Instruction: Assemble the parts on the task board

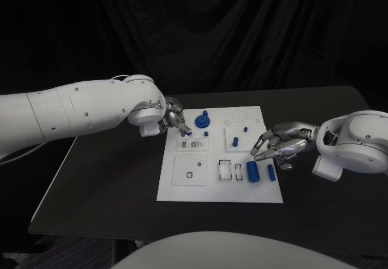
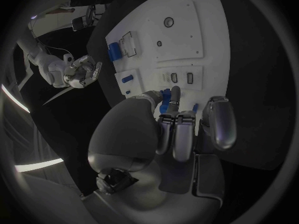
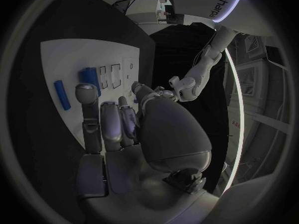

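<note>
A: How is the left hand [image 1: 173,121] being seen?

B: It is being held over the far left part of the task board [image 1: 220,185]. In the left wrist view a small blue part [image 2: 166,98] is being pinched between its fingertips [image 2: 175,91], with the other fingers curled under the palm.

A: What is being shown on the board, moving rightward?

B: Just beside that hand, a round blue knob [image 1: 202,120] is standing upright near the far edge. A small blue peg [image 1: 235,140] is standing further right, near the middle. Toward the near right, 2 blue cylinders are lying side by side: a thick one [image 1: 252,172] and a thinner one [image 1: 271,172].

A: And the right hand [image 1: 277,147]?

B: It is being held over the board's right edge, just above the 2 cylinders, fingers loosely spread and bent downward. Nothing is being gripped by it.
</note>
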Controlling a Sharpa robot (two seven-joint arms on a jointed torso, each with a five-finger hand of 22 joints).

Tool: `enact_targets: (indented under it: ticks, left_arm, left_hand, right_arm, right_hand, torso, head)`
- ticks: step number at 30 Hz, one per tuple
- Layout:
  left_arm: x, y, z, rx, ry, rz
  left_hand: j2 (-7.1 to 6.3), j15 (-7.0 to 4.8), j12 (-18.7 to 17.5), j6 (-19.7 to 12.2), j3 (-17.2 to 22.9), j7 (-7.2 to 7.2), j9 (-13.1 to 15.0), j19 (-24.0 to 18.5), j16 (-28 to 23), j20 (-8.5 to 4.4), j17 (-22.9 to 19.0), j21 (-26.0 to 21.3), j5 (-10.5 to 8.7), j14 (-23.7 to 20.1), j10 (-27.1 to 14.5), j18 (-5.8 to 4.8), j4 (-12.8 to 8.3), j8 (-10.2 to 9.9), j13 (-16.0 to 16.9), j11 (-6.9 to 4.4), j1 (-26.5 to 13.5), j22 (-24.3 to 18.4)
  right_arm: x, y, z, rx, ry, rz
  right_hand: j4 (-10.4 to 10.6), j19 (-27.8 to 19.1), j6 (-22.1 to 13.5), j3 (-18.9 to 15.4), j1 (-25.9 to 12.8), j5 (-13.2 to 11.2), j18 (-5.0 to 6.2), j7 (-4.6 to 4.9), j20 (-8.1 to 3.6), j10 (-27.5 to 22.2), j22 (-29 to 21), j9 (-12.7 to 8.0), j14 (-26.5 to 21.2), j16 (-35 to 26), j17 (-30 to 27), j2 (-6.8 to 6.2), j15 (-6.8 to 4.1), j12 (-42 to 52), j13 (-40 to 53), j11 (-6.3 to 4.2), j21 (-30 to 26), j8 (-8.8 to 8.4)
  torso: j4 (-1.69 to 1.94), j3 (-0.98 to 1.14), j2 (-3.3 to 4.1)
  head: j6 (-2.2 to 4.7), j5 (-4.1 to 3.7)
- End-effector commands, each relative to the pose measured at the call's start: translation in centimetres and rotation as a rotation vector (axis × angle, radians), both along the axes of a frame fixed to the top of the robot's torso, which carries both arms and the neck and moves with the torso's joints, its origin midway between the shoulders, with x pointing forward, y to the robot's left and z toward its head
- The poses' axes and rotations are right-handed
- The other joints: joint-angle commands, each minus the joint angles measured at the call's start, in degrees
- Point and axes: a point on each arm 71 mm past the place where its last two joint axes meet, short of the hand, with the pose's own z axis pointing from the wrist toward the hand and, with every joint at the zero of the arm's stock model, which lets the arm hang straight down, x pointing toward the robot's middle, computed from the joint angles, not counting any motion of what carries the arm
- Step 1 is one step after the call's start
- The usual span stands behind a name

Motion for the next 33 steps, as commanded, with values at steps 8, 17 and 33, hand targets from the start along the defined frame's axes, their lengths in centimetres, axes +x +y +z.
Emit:
enact_targets:
  ticks: [8, 17, 33]
  left_arm:
    - [0.2, -1.4, -0.5, -0.028, 0.045, 0.058]
    - [-0.3, -1.9, -1.4, -0.063, 0.053, 0.092]
    - [-0.8, -2.0, -3.4, -0.089, 0.054, 0.129]
  left_hand:
    - [-0.48, -0.24, 0.2, 3.2, 5.1, -3.67, 0.4, -0.6, -0.1, -0.31, 15.1, -2.7, 1.2, 5.8, 6.1, 0.52, -3.6, -0.3, 15.1, -0.07, -2.8, 8.8]
    - [-0.62, -0.11, 0.2, 2.9, 6.5, -3.51, 0.6, -1.0, -0.1, -0.17, 15.1, -3.8, 1.78, 5.8, 6.1, 0.71, -4.7, -0.5, 15.1, 0.07, -3.8, 8.5]
    - [-0.58, -0.04, 0.2, 2.9, 8.0, -3.43, 0.7, -1.3, -0.1, -0.09, 15.1, -4.8, 2.36, 5.8, 6.1, 0.89, -5.5, -0.5, 15.1, 0.14, -4.8, 8.3]
  right_arm:
    - [-0.1, -0.1, -0.1, 0.001, -0.009, -0.004]
    - [-0.1, -0.3, -0.1, -0.001, -0.009, -0.012]
    - [-0.1, -0.5, -0.1, 0.001, -0.011, -0.015]
  right_hand:
    - [0.7, -0.2, 0.7, 0.0, 0.0, 0.5, 0.48, 0.2, 0.12, -0.9, -0.2, -0.2, -0.3, -0.2, -0.2, 0.86, -0.07, -0.5, -0.5, -0.05, -0.5, 0.4]
    - [0.9, -0.2, 0.8, 0.0, 0.1, 0.9, 0.5, 0.16, 0.1, -1.1, -0.2, -0.3, -0.4, -0.3, -0.3, 1.02, -0.1, -0.5, -0.7, -0.09, -0.6, 0.43]
    - [1.0, -0.2, 0.9, 0.0, 0.2, 1.3, 0.5, 0.14, 0.08, -1.2, -0.2, -0.4, -0.4, -0.3, -0.4, 1.11, -0.13, -0.6, -0.8, -0.11, -0.6, 0.44]
  torso:
    - [0.45, -0.5, 0.25]
    - [0.44, -0.57, 0.38]
    - [0.55, -0.49, 0.27]
  head:
    - [0.01, -0.07]
    - [0.01, 0.31]
    - [0.01, 0.26]
